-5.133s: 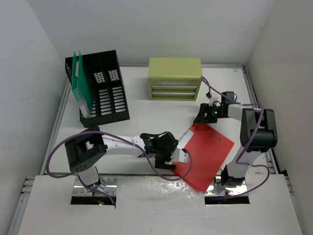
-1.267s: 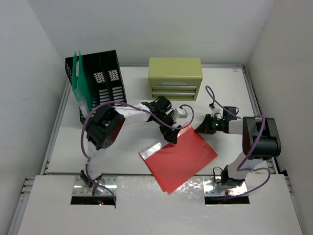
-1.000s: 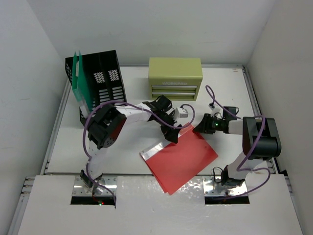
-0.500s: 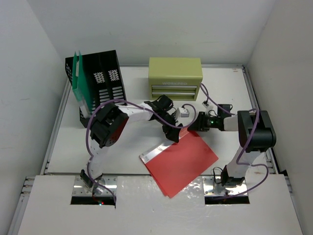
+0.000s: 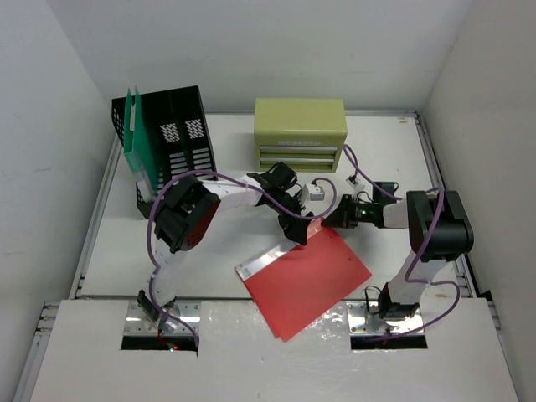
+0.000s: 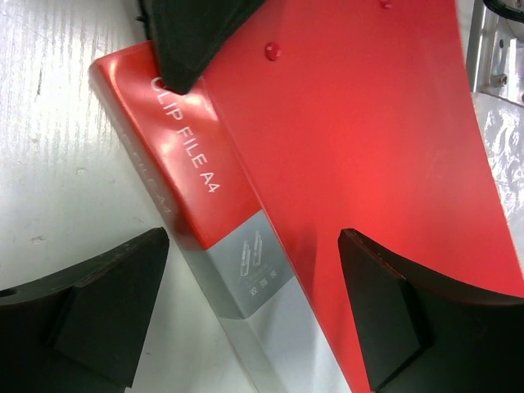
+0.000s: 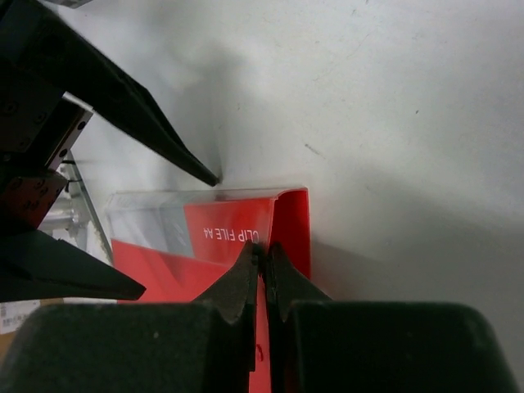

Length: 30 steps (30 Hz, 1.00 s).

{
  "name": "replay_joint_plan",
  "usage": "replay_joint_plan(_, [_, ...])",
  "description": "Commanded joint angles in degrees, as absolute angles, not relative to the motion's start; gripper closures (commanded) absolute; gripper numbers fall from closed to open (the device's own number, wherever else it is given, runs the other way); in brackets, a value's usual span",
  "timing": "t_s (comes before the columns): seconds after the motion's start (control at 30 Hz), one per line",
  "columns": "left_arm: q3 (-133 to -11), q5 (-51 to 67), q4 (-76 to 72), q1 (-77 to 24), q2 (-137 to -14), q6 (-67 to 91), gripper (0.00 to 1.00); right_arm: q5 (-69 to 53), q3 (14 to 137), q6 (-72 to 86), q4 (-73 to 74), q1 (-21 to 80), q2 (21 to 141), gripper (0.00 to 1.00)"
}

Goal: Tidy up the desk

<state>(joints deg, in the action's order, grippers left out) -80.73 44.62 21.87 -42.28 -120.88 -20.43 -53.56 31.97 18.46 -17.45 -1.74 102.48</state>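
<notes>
A red clip file with a clear spine strip lies on the white desk, near the middle. My left gripper hangs over its far end, open. In the left wrist view its fingers straddle the spine of the file without touching it. My right gripper reaches in from the right. In the right wrist view it is shut on the thin edge of the red file at the far corner.
An olive-green drawer chest stands at the back centre. At the back left, a green folder stands in a black slotted file rack. White walls enclose the desk on three sides.
My right gripper has moved left and shut on the file's far corner. The file has turned and slid slightly toward the near left. My left gripper stays open over the spine.
</notes>
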Motion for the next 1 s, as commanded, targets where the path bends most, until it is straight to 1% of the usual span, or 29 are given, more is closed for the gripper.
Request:
replay_joint_plan(0.0, [-81.82, 41.49, 22.50, -42.19, -122.34, -20.21, 0.15, -52.47, 30.24, 17.41, -21.19, -1.41, 97.22, 1.00])
replay_joint_plan(0.13, [-83.93, 40.08, 22.68, -41.75, -122.78, -20.13, 0.10, -51.77, 27.43, 16.70, -24.51, -1.49, 89.75, 1.00])
replay_joint_plan(0.2, [-84.81, 40.95, 23.02, -41.40, -123.13, -20.30, 0.10, -51.59, 26.90, 16.79, -24.87, -1.49, 87.03, 1.00])
replay_joint_plan(0.3, [-85.87, 42.01, 24.34, -41.40, -123.57, -20.83, 0.09, -50.89, 27.33, 15.56, -23.12, -1.41, 86.14, 1.00])
replay_joint_plan(0.4, [-86.48, 45.52, 26.44, -41.48, -123.57, -22.93, 0.09, -50.71, 27.42, 15.73, -23.55, -1.41, 85.78, 1.00])
replay_joint_plan(0.47, [-85.87, 48.24, 27.59, -41.40, -123.49, -23.64, 0.10, -50.45, 27.25, 16.08, -24.52, -1.41, 85.17, 1.00])
replay_joint_plan(0.57, [-83.94, 49.39, 27.86, -41.48, -122.87, -24.87, 0.15, -48.44, 27.60, 16.35, -25.31, -1.41, 83.15, 1.00])
replay_joint_plan(0.67, [-81.92, 49.57, 26.63, -41.48, -121.91, -25.14, 0.23, -48.08, 27.69, 17.83, -28.02, -1.49, 81.22, 1.00])
replay_joint_plan(0.73, [-82.09, 50.62, 27.07, -41.48, -121.99, -24.61, 0.30, -47.81, 27.60, 18.72, -29.53, -1.41, 80.25, 1.00])
replay_joint_plan(0.77, [-82.35, 51.15, 27.51, -41.48, -122.08, -24.78, 0.37, -47.55, 27.68, 18.89, -29.71, -1.41, 80.07, 1.00])
replay_joint_plan(0.83, [-82.97, 52.38, 29.08, -41.48, -121.91, -25.40, 0.43, -47.02, 28.12, 18.81, -29.36, -1.41, 79.63, 1.00])
replay_joint_plan(0.9, [-83.67, 52.91, 29.97, -41.48, -121.29, -26.45, 0.57, -46.23, 28.39, 17.67, -27.69, -1.41, 79.28, 1.00])
replay_joint_plan(0.93, [-83.76, 52.82, 30.84, -41.57, -121.03, -26.63, 0.67, -46.14, 28.56, 17.41, -27.25, -1.49, 79.19, 1.00])
replay_joint_plan(0.97, [-83.93, 52.65, 31.20, -41.40, -120.76, -26.37, 0.94, -46.23, 28.74, 16.88, -26.29, -1.58, 79.10, 1.00])
